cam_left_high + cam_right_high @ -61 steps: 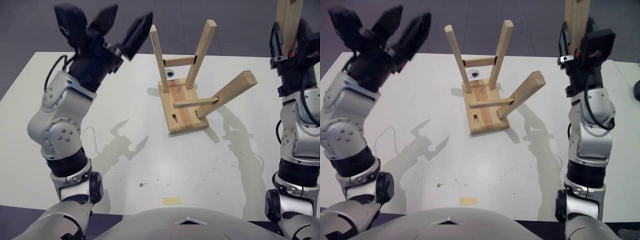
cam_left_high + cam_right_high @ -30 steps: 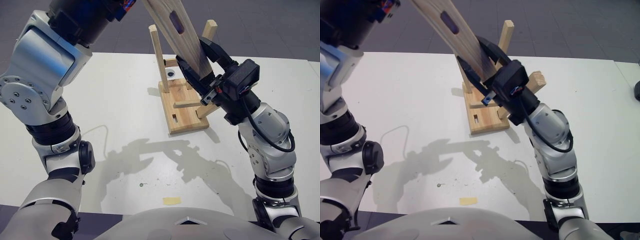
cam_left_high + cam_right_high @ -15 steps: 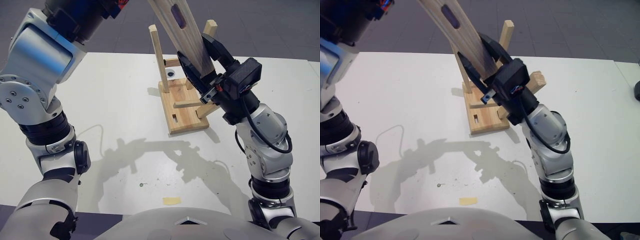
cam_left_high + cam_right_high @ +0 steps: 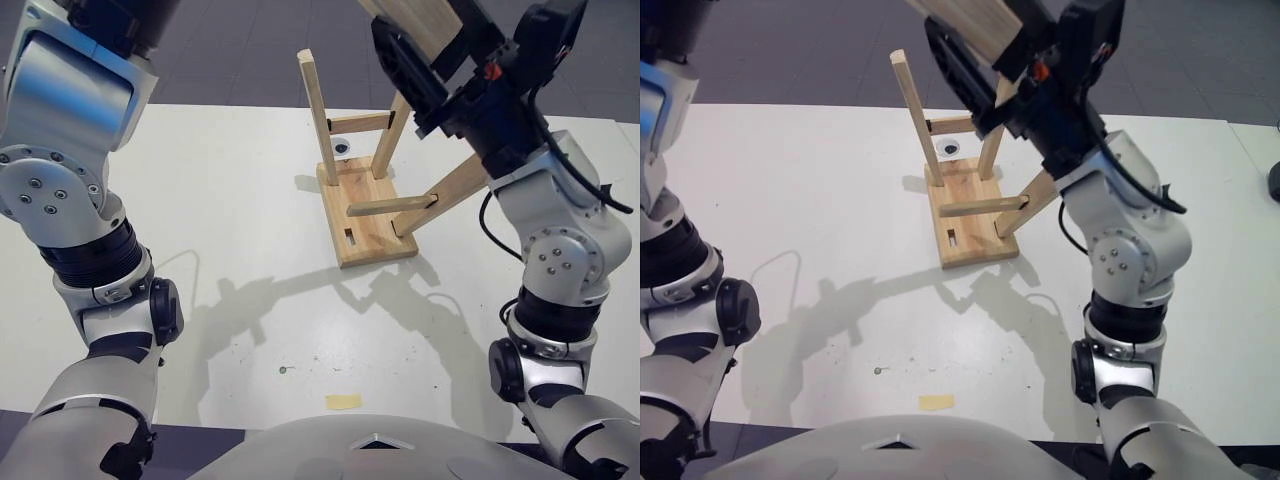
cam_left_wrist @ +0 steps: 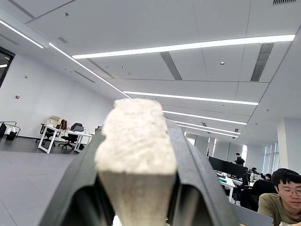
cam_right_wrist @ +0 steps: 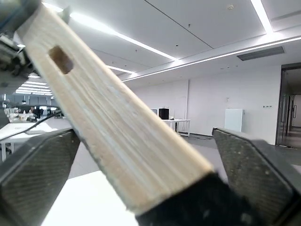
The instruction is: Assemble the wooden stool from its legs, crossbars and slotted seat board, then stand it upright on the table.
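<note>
Left eye view: the bench [image 4: 230, 180] runs pale and wide on my left, a broad white stretch between its left edge and the stool parts at the middle. Dark floor [image 4: 230, 60] shows past the far edge.

The left tool [image 5: 136, 155] is raised high. In the left wrist view it is clamped narrow on the end of the loose leg [image 6: 94, 103], a finger pressed to each side.

Near the bench's front edge lies a scrap of tape [image 4: 344, 402], well apart from everything else. A round dark thing [image 4: 342, 147] sits just behind the seat board [image 4: 370, 225].

The board lies flat at mid-bench with a slot showing in its near half. Two upright legs [image 4: 318, 115] rise from its far end, joined by a crossbar [image 4: 360, 122]. A leaning leg [image 4: 458, 183] tilts out to the right from the board's right side, and a second crossbar [image 4: 390, 207] juts from it toward the left.

To the right, my right arm [image 4: 555, 230] stands in front of that leaning leg's upper end. The right tool [image 4: 437, 45] is up above the stool with the loose leg in it. It does not grip the wood. That leg is light wood with one dark slot through it.
</note>
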### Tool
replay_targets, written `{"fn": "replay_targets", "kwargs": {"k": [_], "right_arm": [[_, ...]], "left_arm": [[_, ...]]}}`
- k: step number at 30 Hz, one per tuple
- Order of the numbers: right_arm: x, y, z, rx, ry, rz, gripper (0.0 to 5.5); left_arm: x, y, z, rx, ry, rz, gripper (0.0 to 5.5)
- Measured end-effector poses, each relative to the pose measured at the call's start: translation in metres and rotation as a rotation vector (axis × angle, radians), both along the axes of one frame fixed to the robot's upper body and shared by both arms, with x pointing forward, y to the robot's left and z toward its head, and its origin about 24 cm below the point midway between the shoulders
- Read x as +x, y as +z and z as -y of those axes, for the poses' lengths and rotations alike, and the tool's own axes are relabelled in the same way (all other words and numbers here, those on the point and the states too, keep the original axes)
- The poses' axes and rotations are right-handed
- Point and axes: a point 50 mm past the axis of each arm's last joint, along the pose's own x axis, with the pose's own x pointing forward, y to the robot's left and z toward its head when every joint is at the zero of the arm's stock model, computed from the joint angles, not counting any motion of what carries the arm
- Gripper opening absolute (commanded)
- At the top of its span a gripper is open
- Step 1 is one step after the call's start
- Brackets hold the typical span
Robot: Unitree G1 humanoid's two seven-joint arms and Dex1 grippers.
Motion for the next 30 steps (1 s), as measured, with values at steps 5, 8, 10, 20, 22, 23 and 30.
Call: {"fn": "replay_targets", "kwargs": {"k": [5,8,10,20,22,23,30], "right_arm": [[0.004,0.007,0.013,0.144,-0.036,-0.071,5.4],[-0.006,0.023,0.061,0.419,-0.306,-0.032,5.4],[-0.012,0.016,0.053,0.388,-0.306,-0.052,5.4],[-0.011,-0.008,0.044,0.316,-0.325,-0.127,5.4],[-0.01,-0.002,0.047,0.332,-0.326,-0.105,5.4],[-0.011,0.006,0.051,0.358,-0.329,-0.08,5.4],[-0.012,0.015,0.069,0.402,-0.379,-0.067,5.4]], "left_arm": [[0.001,-0.007,-0.002,0.004,0.054,0.004,1.02],[0.026,-0.057,-0.022,0.026,0.29,-0.242,1.02],[0.031,-0.078,-0.019,0.035,0.305,-0.331,1.02],[0.028,-0.074,-0.018,0.176,0.348,-0.21,1.02],[0.026,-0.072,-0.02,0.275,0.352,-0.148,1.02],[0.024,-0.072,-0.022,0.31,0.346,-0.124,1.02],[0.02,-0.086,-0.033,0.412,0.345,-0.118,1.02]]}}
